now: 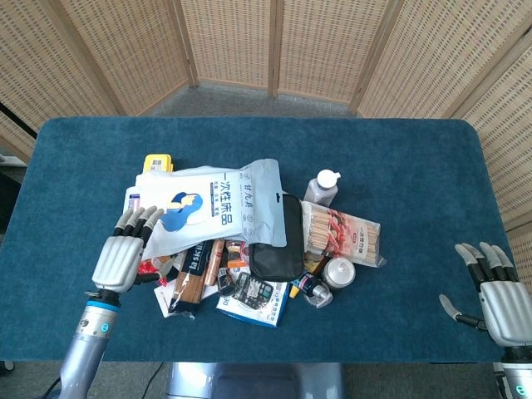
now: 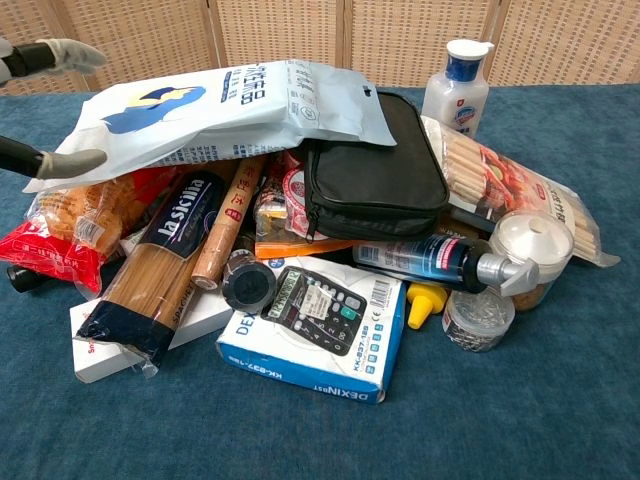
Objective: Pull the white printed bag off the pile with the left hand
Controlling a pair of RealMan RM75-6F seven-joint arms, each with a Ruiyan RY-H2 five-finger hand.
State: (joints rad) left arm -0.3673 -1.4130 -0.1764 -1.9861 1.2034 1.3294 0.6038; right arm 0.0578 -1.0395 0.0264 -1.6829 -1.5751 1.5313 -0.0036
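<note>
The white printed bag (image 1: pixel 208 208) with a blue figure and dark lettering lies on top of the pile, and it fills the upper left of the chest view (image 2: pixel 225 110). My left hand (image 1: pixel 123 253) hovers at the bag's left lower corner with fingers apart, holding nothing. In the chest view only its fingertips (image 2: pixel 60 160) show at the left edge, beside the bag's corner. My right hand (image 1: pixel 497 295) hovers open near the table's right front corner, far from the pile.
Under and around the bag lie a black pouch (image 1: pixel 276 241), a spaghetti pack (image 2: pixel 155 265), a red snack bag (image 2: pixel 45 250), a calculator box (image 2: pixel 320 325), a white bottle (image 1: pixel 322 189), a stick pack (image 1: pixel 345 233) and a yellow item (image 1: pixel 157 162). A wicker screen stands behind the blue table (image 1: pixel 399 158).
</note>
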